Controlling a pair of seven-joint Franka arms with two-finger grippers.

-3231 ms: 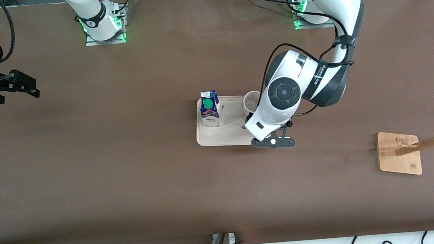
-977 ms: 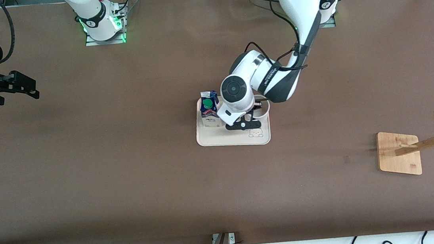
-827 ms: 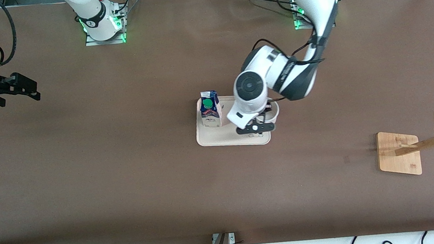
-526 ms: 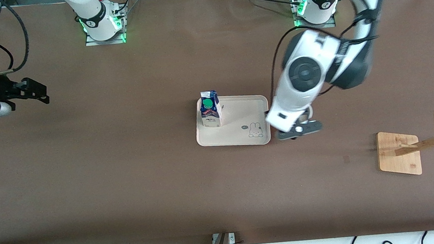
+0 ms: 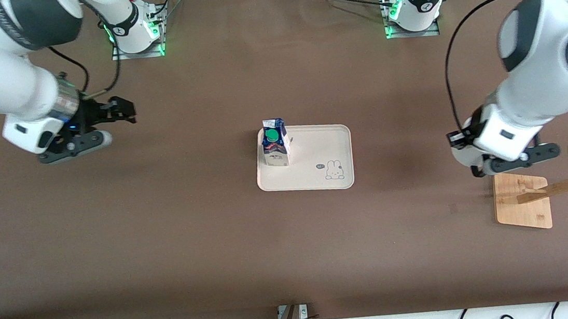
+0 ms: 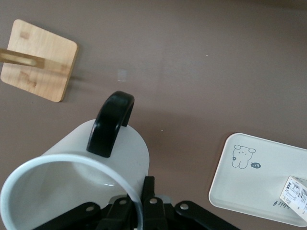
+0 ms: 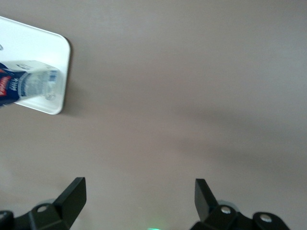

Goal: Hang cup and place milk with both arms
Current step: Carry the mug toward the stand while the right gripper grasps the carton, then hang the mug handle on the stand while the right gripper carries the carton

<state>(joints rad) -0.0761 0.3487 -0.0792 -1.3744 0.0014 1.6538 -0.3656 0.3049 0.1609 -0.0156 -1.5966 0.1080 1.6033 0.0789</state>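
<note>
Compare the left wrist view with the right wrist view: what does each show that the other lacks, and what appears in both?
Left wrist only: the cup held in the left end effector, and the wooden rack's base. Right wrist only: the open right end effector over bare table. Both: the tray and part of the milk standing on it.

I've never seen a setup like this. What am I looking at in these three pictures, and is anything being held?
Two white robot arms work at a brown table. The big picture looks down from across the table; the two others come from wrist cameras. The left gripper grips the rim of a white cup with a black handle, over bare table beside the wooden peg rack. The right gripper hangs open and empty. A blue-and-white milk carton with a green cap stands on the cream tray.
</note>
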